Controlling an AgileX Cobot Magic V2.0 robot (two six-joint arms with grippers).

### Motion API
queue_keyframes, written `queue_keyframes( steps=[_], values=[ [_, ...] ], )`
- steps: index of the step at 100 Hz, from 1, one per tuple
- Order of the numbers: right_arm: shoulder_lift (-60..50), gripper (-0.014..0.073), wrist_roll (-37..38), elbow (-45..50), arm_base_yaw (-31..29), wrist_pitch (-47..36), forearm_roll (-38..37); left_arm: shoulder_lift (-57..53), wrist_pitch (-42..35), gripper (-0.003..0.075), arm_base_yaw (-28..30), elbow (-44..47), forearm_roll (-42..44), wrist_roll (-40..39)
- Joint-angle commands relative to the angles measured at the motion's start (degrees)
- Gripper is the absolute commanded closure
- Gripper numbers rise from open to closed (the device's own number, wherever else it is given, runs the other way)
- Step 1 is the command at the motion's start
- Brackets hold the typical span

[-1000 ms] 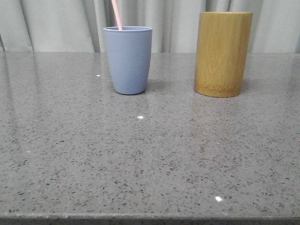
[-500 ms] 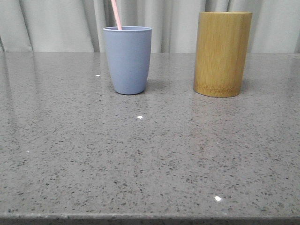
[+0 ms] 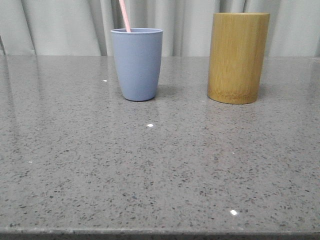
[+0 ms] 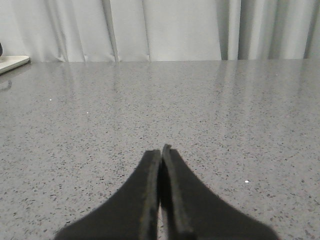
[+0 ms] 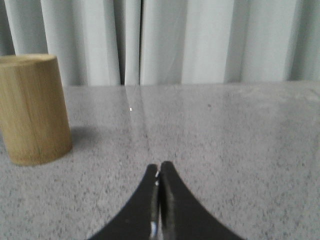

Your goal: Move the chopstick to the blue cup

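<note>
The grey-blue cup [image 3: 136, 63] stands upright at the back left of the grey speckled table. A pale pink chopstick [image 3: 124, 16] leans out of it and runs off the top of the front view. Neither gripper shows in the front view. My left gripper [image 4: 161, 151] is shut and empty, low over bare table. My right gripper [image 5: 160, 169] is shut and empty, with the bamboo holder [image 5: 34, 109] off to one side and apart from it.
The tall yellow-brown bamboo cylinder [image 3: 237, 57] stands at the back right, to the right of the blue cup. Pale curtains hang behind the table. A white object's corner [image 4: 12, 62] lies at the table's far edge in the left wrist view.
</note>
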Motion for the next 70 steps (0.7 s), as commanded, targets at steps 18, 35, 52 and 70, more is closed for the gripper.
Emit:
queue_keyframes(
  steps=[18,35,52,70],
  values=[
    [-1.22,0.0655,-0.03,0.14,-0.36,0.57,-0.77,-1.98,-4.92,0.0739,-0.03,0.43,-0.51,-0.16],
    [-1.22,0.0655,-0.03,0.14,-0.36,0.57,-0.77,-1.98,-4.92,0.0739,-0.03,0.43,-0.51,-0.16],
    [-1.22,0.0655,-0.03,0.14,-0.36,0.57,-0.77,-1.98,-4.92,0.0739,-0.03,0.43,-0.51,-0.16],
    [-1.22,0.0655,-0.03,0.14,-0.36,0.57,-0.77,-1.98,-4.92,0.0739,-0.03,0.43,-0.51,-0.16]
  ],
)
